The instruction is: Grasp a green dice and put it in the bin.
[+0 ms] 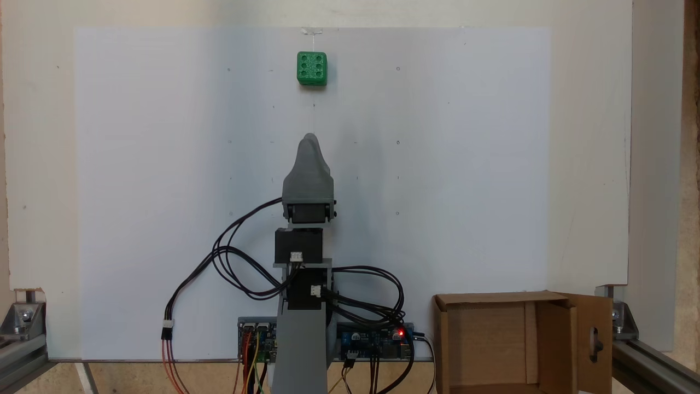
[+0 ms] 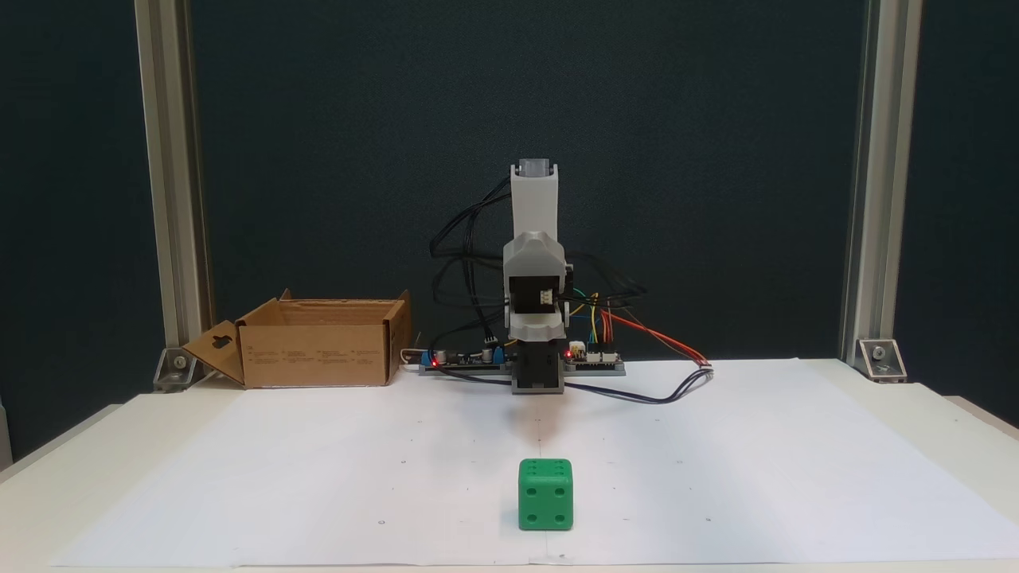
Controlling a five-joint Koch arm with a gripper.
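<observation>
the small bright green plastic dice [image 1: 312, 68] sits alone at the white paper's [image 1: 164, 164] far edge, well apart from the grey fingers [image 1: 310, 139], which are part open. a full-stretch reach risks nudging it off; the brown cardboard bin [image 1: 492, 345] waits beside the base.

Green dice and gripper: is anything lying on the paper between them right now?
Nothing. In both fixed views the white paper between the gripper and the green dice is bare apart from faint printed marks.
</observation>
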